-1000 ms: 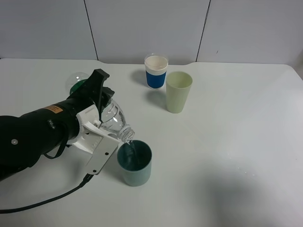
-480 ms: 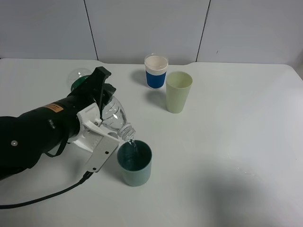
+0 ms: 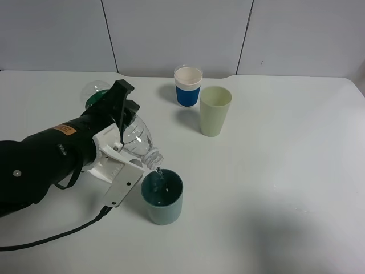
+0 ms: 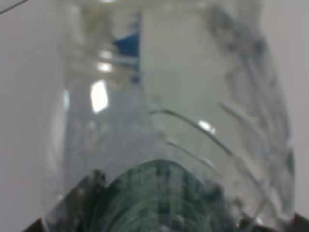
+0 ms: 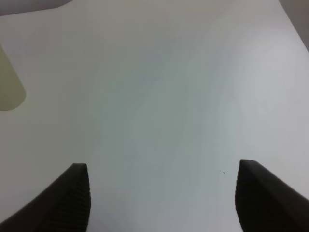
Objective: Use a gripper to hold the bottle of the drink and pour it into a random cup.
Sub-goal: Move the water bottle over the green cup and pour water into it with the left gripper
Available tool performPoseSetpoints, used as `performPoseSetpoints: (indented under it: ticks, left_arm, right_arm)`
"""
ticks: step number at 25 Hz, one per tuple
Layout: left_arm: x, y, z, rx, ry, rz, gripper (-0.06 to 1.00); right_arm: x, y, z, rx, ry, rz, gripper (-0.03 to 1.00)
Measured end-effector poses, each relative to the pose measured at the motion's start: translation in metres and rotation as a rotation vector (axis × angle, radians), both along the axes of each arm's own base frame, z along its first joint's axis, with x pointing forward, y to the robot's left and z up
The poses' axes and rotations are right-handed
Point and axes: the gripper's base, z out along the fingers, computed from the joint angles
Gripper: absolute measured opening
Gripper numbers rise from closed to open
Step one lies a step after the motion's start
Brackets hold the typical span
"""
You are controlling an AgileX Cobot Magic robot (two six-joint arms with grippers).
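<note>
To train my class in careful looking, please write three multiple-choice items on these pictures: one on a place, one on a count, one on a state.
1. Where is the bottle's mouth?
A) just above the dark green cup
B) inside a drawer
C) on the floor

2. How many cups stand on the table?
A) one
B) three
C) five

3. What is the left hand doing?
A) hanging open and empty
B) pushing a cup
C) gripping the bottle

Answers:
1 A, the tilted bottle's mouth hangs over that cup's rim.
2 B, the dark green cup, a pale green cup and a blue-and-white cup.
3 C, it is shut on the bottle.
</note>
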Motion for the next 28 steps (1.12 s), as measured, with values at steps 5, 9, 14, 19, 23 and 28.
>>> performPoseSetpoints:
  ticks: [5,9,14,19,23,28]
  left_arm:
    - [0.0001,-0.0002,0.0003,0.001,-0.004,-0.003,0.50]
    - [0.0003,-0.0002,0.0008,0.003,-0.010,-0.003,0.50]
    - [0.0011,-0.0007,0.0031,0.010,-0.040,-0.012,0.50]
    - [0.0012,-0.0019,0.0042,0.017,-0.055,-0.030,0.50]
    - [0.0011,-0.0036,0.0052,0.025,-0.069,-0.053,0.50]
    - [0.0010,-0.0049,0.0062,0.031,-0.083,-0.071,0.50]
  right_arm:
    - [0.0000,0.0000,0.0000,0.000,0.000,0.000,0.63]
    - [0.0000,0.0000,0.0000,0.000,0.000,0.000,0.63]
    - [0.0000,0.0000,0.0000,0.000,0.000,0.000,0.63]
    - [0.0000,0.0000,0.0000,0.000,0.000,0.000,0.63]
    - [0.0000,0.0000,0.0000,0.000,0.000,0.000,0.63]
    - [0.0000,0.0000,0.0000,0.000,0.000,0.000,0.63]
